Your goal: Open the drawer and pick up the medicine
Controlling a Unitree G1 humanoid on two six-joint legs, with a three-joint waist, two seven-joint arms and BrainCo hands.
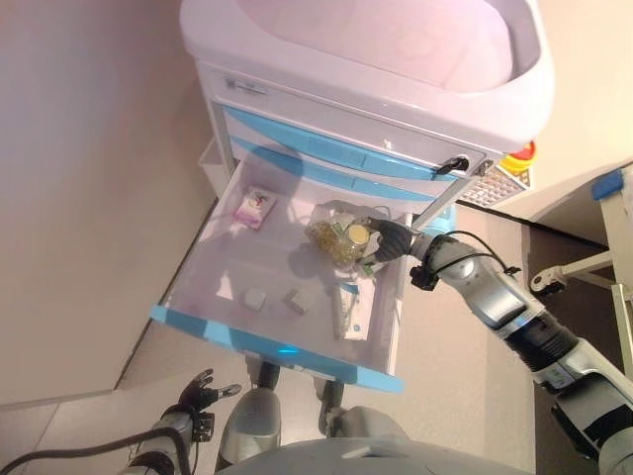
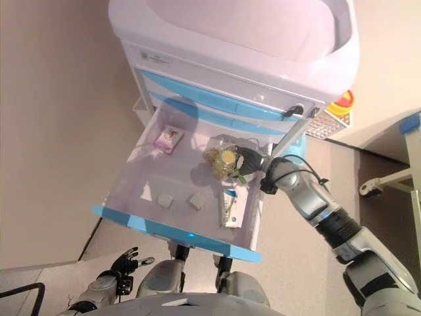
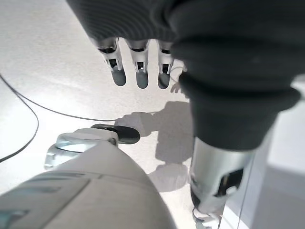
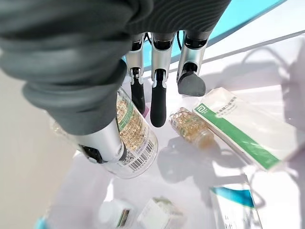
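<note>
The cart's blue-fronted drawer (image 1: 278, 347) stands pulled out wide. My right hand (image 1: 392, 238) reaches in from the right and is shut on a clear medicine bottle (image 4: 137, 139) of yellow capsules with a gold cap (image 1: 354, 233); thumb in front, fingers (image 4: 157, 101) behind it. The bottle hangs a little above the drawer floor, over its shadow. A smaller capsule bottle (image 4: 191, 127) lies on the floor beside it. My left hand (image 1: 200, 395) hangs low by the floor, fingers straight, open, holding nothing.
In the drawer lie a pink box (image 1: 254, 206), two small white packs (image 1: 255, 297), and a white-green box (image 1: 352, 308). The white cart (image 1: 376, 69) has shut blue drawers above. A red-yellow object (image 1: 520, 156) sits on its right side.
</note>
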